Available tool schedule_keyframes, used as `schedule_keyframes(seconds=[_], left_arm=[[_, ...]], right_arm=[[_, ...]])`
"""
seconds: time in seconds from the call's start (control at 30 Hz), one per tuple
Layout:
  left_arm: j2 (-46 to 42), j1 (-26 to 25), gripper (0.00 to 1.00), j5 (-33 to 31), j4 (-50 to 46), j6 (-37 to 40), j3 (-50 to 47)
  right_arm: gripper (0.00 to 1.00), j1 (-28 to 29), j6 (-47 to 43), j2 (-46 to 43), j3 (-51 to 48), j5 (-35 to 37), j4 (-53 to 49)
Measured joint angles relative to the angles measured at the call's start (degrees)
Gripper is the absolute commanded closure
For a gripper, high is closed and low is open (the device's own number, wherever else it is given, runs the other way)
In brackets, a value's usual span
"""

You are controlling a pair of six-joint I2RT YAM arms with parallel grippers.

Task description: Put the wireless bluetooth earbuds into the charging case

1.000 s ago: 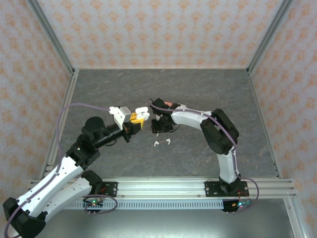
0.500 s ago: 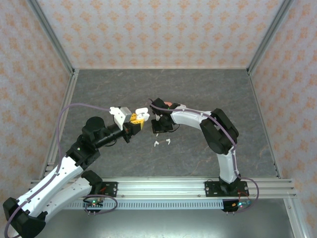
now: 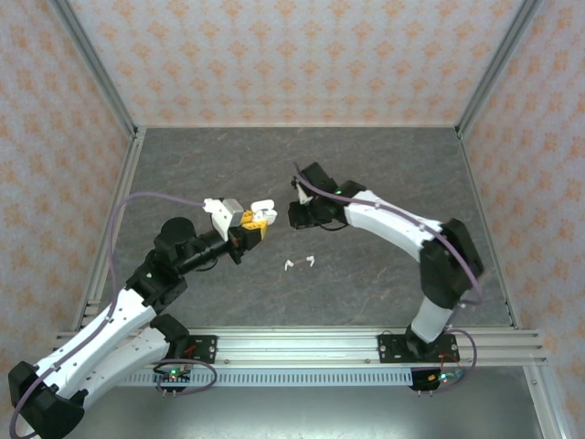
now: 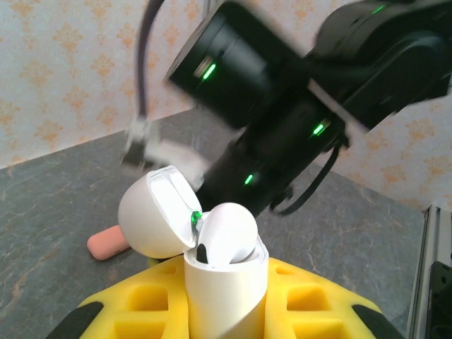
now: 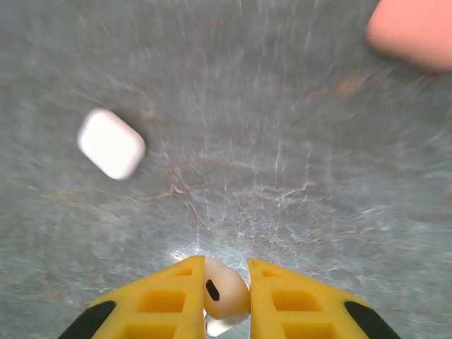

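Top external view, all positions taken from the open charging case (image 3: pixel 260 209).

1. Charging case (image 4: pixel 226 286): white and held upright above the grey table (image 3: pixel 384 165). Its lid (image 4: pixel 152 212) is tipped back to the left on the hinge. A green light shows at the hinge.
2. Left gripper (image 3: pixel 249 224): beside the case on its near-left side. The yellow fingers (image 4: pixel 311 296) are clamped against both sides of the case body.
3. Seated earbud (image 4: pixel 229 229): white, sitting in the mouth of the case with its rounded head standing proud of the rim. It has a dark oval mark on the front.
4. Right gripper (image 3: pixel 296 214): just right of the case and apart from it. The jaws are closed down to a narrow gap.
5. Held earbud (image 5: pixel 226 293): white with a dark oval mark, pinched between the right gripper's yellow fingers (image 5: pixel 166 293).
6. Loose earbuds: two white pieces, (image 3: pixel 290 266) and (image 3: pixel 309 262). They lie on the table near the case, toward the arm bases and slightly right, close to each other.
7. Coral object (image 4: pixel 106 244): rounded, lying on the table beyond the case and right of its lid. It is blurred in the right wrist view (image 5: pixel 413 32).
8. White pebble-shaped item (image 5: pixel 111 143): blurred, lying on the table. Its position relative to the case cannot be told.
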Motion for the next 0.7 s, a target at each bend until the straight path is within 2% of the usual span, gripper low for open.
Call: schedule_keyframes(seconds=[0.2,0.37,0.53,0.7], left_arm=[[2.4,0.0,1.0,1.4,3.6,-1.5,-0.2],[5.3,0.0,1.0,3.3,6.5,-3.0,-0.2],[7.5,0.0,1.0,5.8,9.2,-4.3,-0.1],[8.8,0.0,1.0,7.3,10.5,-5.0,0.5]], right_arm=[[0.82,-1.9,-3.6,-14.0,-1.7,0.2,1.6],[0.82,-1.9,-7.1,-22.9,-2.4,-2.5,4.7],[0.82,-1.5,-9.9,-27.2,-2.4,-5.9,8.0],[0.82,0.9,-12.9,-27.9,-2.4,-7.7,9.9]])
